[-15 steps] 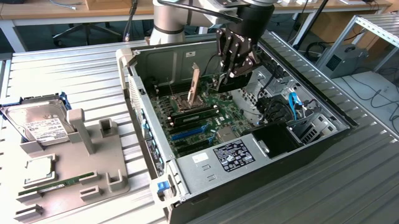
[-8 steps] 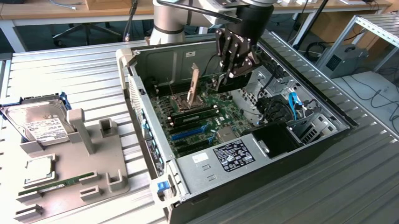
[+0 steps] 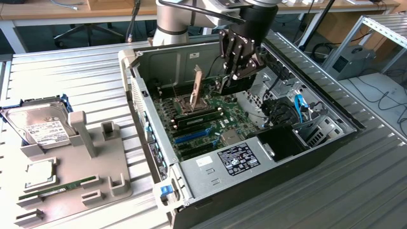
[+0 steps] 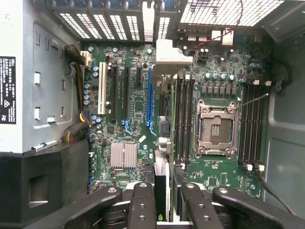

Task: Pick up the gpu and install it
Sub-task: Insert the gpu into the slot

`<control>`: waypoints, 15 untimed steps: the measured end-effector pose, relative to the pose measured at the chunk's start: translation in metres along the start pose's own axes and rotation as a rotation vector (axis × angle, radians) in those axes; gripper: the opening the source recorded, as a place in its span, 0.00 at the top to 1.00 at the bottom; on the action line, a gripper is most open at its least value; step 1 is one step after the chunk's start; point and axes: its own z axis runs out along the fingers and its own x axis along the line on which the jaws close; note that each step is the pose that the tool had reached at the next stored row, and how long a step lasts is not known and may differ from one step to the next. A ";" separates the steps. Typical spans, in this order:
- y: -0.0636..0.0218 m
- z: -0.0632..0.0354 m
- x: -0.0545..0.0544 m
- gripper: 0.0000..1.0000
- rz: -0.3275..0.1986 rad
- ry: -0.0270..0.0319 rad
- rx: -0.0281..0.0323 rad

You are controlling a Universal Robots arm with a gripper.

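The pincer point(image 3: 237, 71), half closed, grips the gpu point(image 3: 198, 83) edge-on, upper centre of frame, above the motherboard point(image 3: 210, 119).

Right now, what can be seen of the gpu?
The gpu is a thin dark card, seen edge-on in the wrist view, with a pale metal end bracket. It stands on edge, clamped between the fingers of the gripper, inside the open computer case. It is over the green motherboard, near the blue slot. Whether its edge touches a slot cannot be told.
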 end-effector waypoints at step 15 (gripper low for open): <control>0.0031 0.0027 0.000 0.74 0.000 0.0026 -0.0001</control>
